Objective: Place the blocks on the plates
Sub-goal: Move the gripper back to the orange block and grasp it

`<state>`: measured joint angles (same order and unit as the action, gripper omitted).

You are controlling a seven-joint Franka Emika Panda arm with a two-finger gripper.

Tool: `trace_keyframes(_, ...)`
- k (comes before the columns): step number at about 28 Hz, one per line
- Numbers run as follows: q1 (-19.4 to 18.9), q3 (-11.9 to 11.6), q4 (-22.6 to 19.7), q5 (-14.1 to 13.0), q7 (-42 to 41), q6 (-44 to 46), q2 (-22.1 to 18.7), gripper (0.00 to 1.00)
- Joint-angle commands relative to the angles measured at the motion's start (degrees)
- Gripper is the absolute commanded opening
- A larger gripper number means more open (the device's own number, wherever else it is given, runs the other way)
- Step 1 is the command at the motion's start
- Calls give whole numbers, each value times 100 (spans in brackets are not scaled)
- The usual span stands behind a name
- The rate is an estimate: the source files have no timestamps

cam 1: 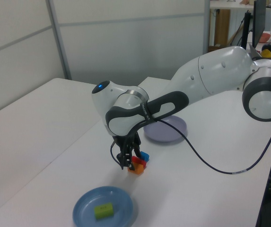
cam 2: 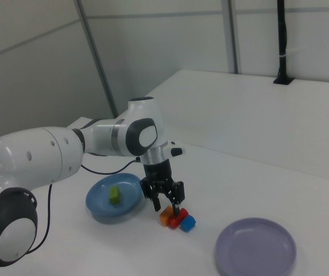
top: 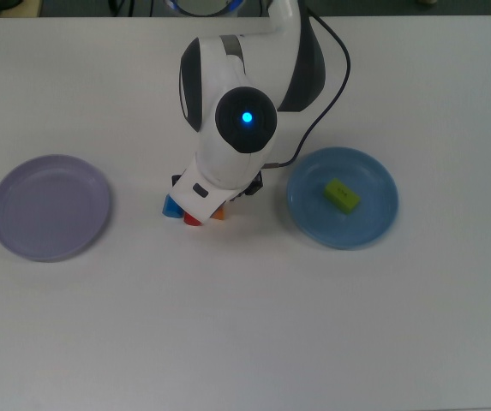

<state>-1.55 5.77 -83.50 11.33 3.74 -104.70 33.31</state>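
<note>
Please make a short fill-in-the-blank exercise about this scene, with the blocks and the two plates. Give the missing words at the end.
1. The lime-green block lies on the ____ plate.
2. The lavender plate holds ____ blocks.
3. In the row of three blocks on the table, the red block is between the orange block and the ____ block.
4. The hand hangs over the ____ of blocks.

Missing words: blue; no; blue; row

Bright, even light from overhead washes the white table (top: 245,325); shadows stay soft and short, pooled just under the arm (cam 1: 140,109); a blue lamp glows on it; mild softness all round, no harsh glare.
</note>
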Motion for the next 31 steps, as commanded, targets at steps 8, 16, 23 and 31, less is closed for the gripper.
trace_keyframes(8,-39,-32,-149,150,-101,-199,53,73)
trace_keyframes(16,-118,-5,-149,150,-92,-296,97,73)
trace_keyframes(23,-144,-5,-131,106,-92,-279,53,74)
trace_keyframes(31,-162,3,-149,132,-84,-287,88,74)
